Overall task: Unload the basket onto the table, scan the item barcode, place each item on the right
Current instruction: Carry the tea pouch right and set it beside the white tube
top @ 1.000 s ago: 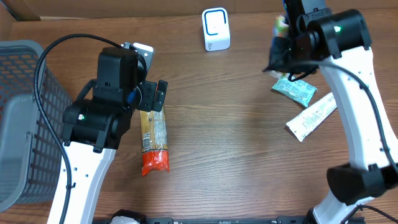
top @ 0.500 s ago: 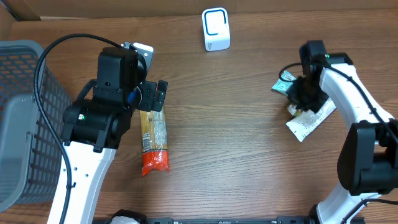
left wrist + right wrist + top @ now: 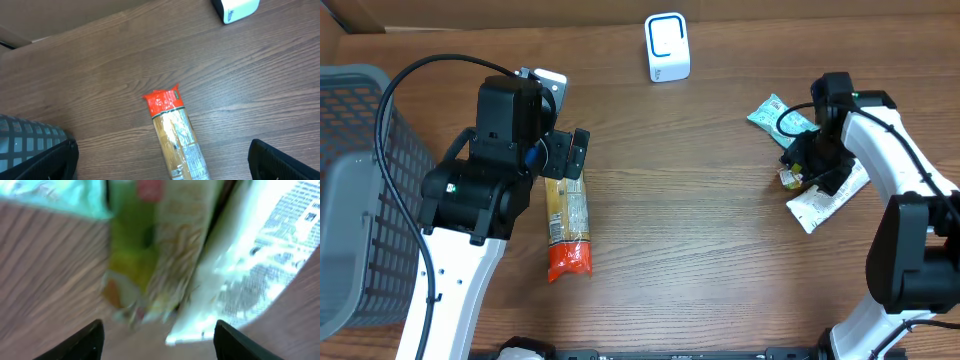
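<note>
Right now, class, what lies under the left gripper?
A long pasta packet with a red end, flat on the table. From overhead, its other end is hidden beneath the left gripper.

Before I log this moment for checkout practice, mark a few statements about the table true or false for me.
1. The left pincer is open above the pasta packet. True.
2. The white scanner lies in the grey basket. False: it stands on the wooden table.
3. The right pincer hangs over a yellow-green packet. True.
4. The pasta packet's red end points toward the scanner. False: it points away from it.
</note>
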Controlling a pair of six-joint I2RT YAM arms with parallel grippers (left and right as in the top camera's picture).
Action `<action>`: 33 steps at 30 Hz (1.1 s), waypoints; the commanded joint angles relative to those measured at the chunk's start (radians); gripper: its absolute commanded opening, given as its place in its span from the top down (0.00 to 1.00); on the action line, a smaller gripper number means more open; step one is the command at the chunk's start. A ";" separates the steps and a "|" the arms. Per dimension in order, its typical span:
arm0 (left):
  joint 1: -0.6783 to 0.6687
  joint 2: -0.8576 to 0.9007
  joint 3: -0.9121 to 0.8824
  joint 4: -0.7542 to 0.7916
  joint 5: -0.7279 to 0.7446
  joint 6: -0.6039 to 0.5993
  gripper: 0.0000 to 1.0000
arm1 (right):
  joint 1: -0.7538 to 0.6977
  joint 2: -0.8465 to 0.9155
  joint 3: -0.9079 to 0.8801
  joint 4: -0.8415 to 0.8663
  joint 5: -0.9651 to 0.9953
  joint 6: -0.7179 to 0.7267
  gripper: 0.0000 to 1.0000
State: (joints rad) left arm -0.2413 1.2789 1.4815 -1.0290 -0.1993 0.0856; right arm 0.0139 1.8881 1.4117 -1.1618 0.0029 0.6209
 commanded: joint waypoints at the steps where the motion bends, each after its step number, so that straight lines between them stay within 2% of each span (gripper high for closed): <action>1: -0.001 0.003 0.008 0.000 -0.010 0.016 0.00 | 0.021 -0.026 0.130 -0.052 -0.131 -0.211 0.29; 5: -0.001 0.003 0.008 0.000 -0.010 0.016 0.00 | 0.090 -0.026 0.196 -0.080 -0.202 -0.337 0.22; 7: -0.001 0.003 0.008 0.000 -0.010 0.016 0.00 | 0.122 -0.026 0.201 -0.039 -0.179 -0.342 0.19; 9: -0.001 0.003 0.008 0.000 -0.010 0.016 0.00 | 0.147 -0.025 0.197 0.043 -0.172 -0.369 0.20; 12: -0.001 0.003 0.008 0.000 -0.010 0.016 0.00 | 0.175 -0.016 0.168 0.210 -0.172 -0.423 0.30; 14: -0.001 0.003 0.008 0.000 -0.010 0.016 0.00 | 0.192 0.018 0.138 0.333 -0.161 -0.447 0.33; 18: -0.001 0.003 0.008 0.000 -0.010 0.016 0.00 | 0.192 0.115 0.137 0.462 -0.134 -0.450 0.32; 21: -0.001 0.003 0.008 0.000 -0.010 0.016 0.00 | 0.183 0.206 0.137 0.550 -0.134 -0.440 0.22; 25: -0.001 0.003 0.008 0.000 -0.010 0.016 0.01 | 0.174 0.265 0.137 0.562 -0.087 -0.409 0.22; 30: -0.001 0.003 0.008 0.000 -0.010 0.016 0.00 | 0.137 0.277 0.131 0.496 0.066 -0.308 0.27; 33: -0.001 0.003 0.008 0.000 -0.010 0.016 0.00 | 0.087 0.277 0.131 0.449 0.083 -0.293 0.28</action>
State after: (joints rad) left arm -0.2413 1.2793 1.4815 -1.0294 -0.1993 0.0856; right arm 0.1604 2.1639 1.5505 -0.6811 0.0032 0.2749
